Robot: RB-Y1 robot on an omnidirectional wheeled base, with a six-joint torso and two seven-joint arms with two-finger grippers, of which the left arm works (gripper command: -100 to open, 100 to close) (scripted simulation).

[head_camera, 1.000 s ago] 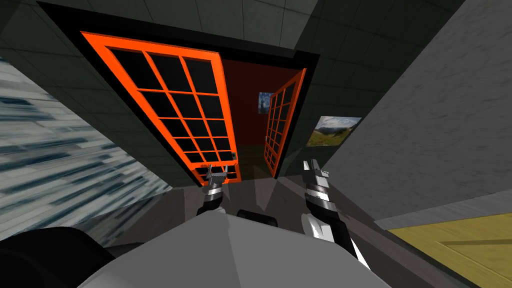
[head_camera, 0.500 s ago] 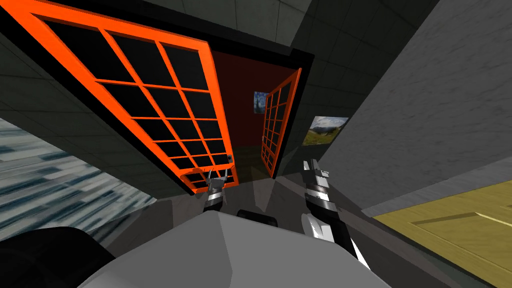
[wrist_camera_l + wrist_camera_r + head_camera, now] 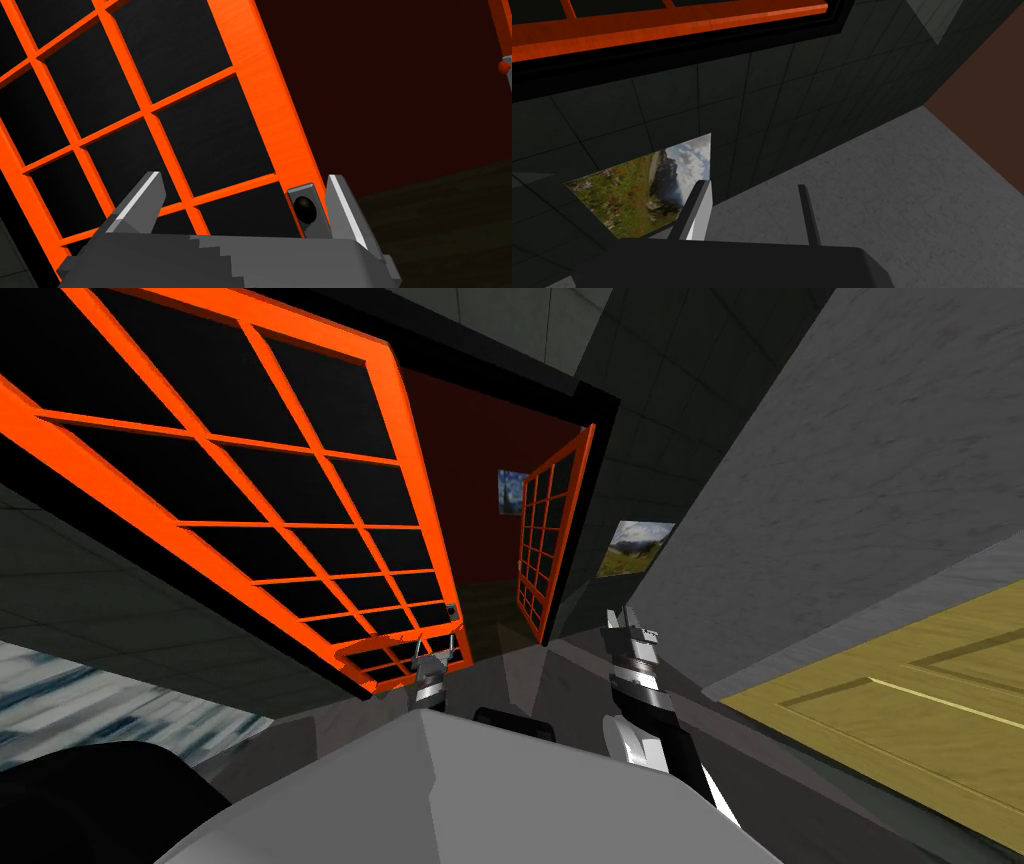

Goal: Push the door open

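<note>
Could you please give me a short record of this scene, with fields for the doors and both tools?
doorway: two orange leaves with dark grid panes
left door leaf: close ahead, in front of the left tool
right door leaf: swung ajar, dark red wall showing through the gap
knob: dark, on a grey plate at the left leaf's free edge, just inside one finger of the left tool
left tool: open, pointed at the left leaf's lower panes; contact cannot be told
right tool: open, held forward, apart from both leaves
</note>
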